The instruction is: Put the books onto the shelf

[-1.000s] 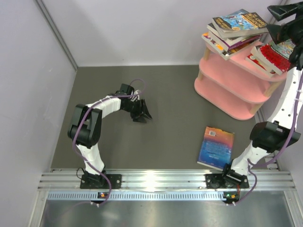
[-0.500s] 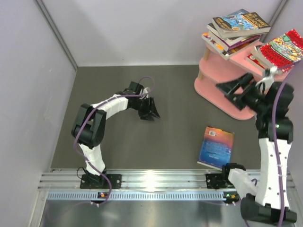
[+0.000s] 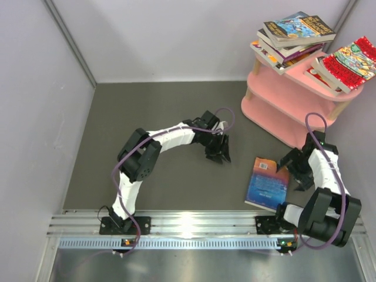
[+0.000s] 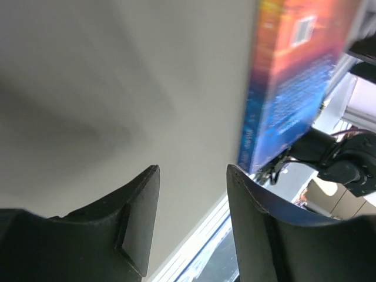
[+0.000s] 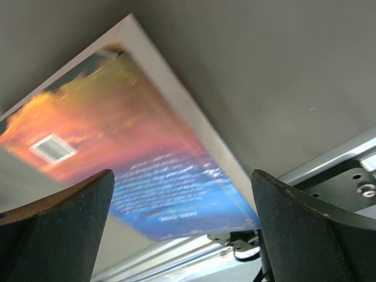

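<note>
Arms converge on the last book [image 3: 268, 183] lying flat on the grey table [image 3: 147, 117], its orange-and-blue cover face up, between the right arm's base and the foot of the pink shelf [image 3: 276, 120]. Within 1 second the right gripper [image 3: 295, 167] has dropped from the shelf's top tier, where it left a red book [image 3: 348, 63], to the far right edge of the book on the table. Its jaws are spread as wide as they go, with nothing between them. The left gripper [image 3: 218, 154] has swung across from mid-table and now hangs just left of the book, jaws part open and empty.

That drop-off looks complete, leaving 1 book still to shelve.

The top tier is crowded: a slanting stack [image 3: 292, 35] overhangs its left end and the red book overhangs the right. The 2 lower tiers show no books, as far as can be seen. The book on the table offers only a thin edge to pinch, so the left gripper may be needed to brace or tip it. An aluminium rail [image 3: 194, 223] runs close in front of the book's near edge.
</note>
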Controlling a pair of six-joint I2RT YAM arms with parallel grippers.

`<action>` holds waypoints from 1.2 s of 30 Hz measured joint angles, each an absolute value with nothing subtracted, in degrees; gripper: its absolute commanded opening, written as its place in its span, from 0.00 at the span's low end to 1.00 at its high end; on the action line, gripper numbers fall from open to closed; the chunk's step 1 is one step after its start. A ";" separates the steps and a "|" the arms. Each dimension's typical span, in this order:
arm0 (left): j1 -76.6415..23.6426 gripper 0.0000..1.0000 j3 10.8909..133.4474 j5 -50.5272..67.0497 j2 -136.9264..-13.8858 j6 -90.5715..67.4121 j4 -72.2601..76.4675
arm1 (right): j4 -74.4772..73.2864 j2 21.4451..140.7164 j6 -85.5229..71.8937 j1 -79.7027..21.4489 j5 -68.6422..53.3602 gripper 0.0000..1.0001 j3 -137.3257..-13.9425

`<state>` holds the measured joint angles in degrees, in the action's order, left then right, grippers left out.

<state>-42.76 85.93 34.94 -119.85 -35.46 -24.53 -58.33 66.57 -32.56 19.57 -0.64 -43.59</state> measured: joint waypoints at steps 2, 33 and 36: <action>-44.66 0.54 87.83 34.83 -120.44 -35.88 -24.71 | -57.80 68.40 -32.58 19.92 1.04 1.00 -43.59; -41.87 0.56 81.10 33.65 -120.07 -38.02 -27.40 | -33.43 83.31 -48.47 -22.98 -10.48 0.62 -43.11; -40.58 0.56 80.49 34.52 -119.85 -38.09 -27.66 | -29.32 83.20 -50.87 -24.27 -14.46 0.38 -40.45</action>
<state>-40.58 80.49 34.52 -119.85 -38.09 -27.66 -29.32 83.20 -50.87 -24.27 -14.46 -40.45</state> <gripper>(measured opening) 0.556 0.555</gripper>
